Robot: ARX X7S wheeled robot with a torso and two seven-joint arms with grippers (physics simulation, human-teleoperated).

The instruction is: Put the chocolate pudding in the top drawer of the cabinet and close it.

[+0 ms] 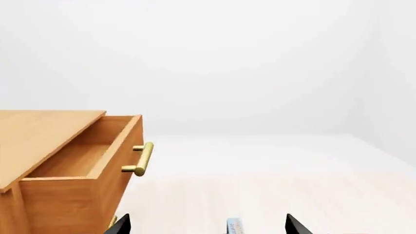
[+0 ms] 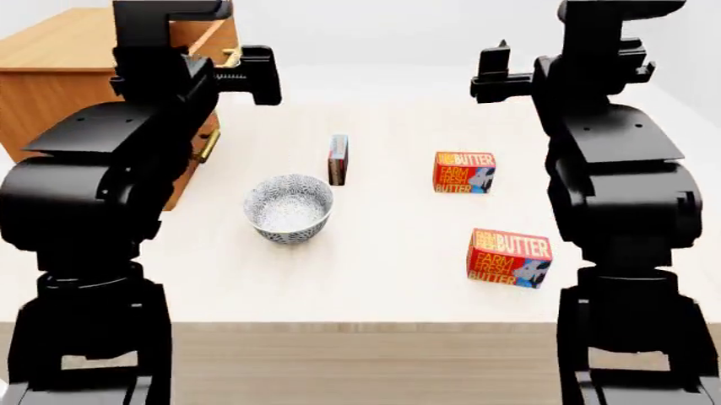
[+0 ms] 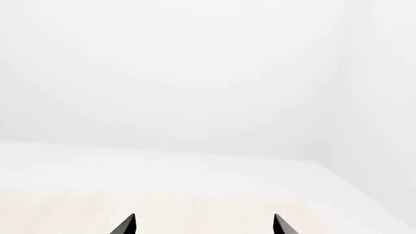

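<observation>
Left gripper (image 1: 202, 225): two dark fingertips (image 1: 120, 225) show at the frame edge of the left wrist view, spread wide apart, holding nothing and touching nothing. Between them, farther off on the table, the light-blue top edge of the chocolate pudding (image 1: 235, 226) is visible; its print is too small to read there.

Right gripper (image 3: 204, 225): two fingertips (image 3: 125, 225) likewise set wide apart, empty, with only pale table and white wall ahead.

In the head view both arms are raised, the left gripper (image 2: 257, 74) high beside the cabinet, the right gripper (image 2: 491, 74) high over the far right of the table (image 2: 383, 270).

Chocolate pudding (image 2: 338, 159): one, standing on its thin edge near the table's middle, just beyond the bowl and apart from it, well clear of both grippers. Its face print cannot be read.

Legible writing: "FARM FRESH BUTTER" on two red-orange boxes. One butter box (image 2: 464, 172) stands right of the pudding; the second butter box (image 2: 509, 257) sits nearer the robot, on the right.

One patterned bowl (image 2: 289, 207), upright, contents not visible.

One cabinet (image 1: 39, 127) at the table's far left. Its top drawer (image 1: 91, 163) is pulled out, interior bare wood as far as visible, with a brass bar handle (image 1: 141, 159) on the front. A second brass handle (image 2: 208, 145) shows lower on the cabinet.
</observation>
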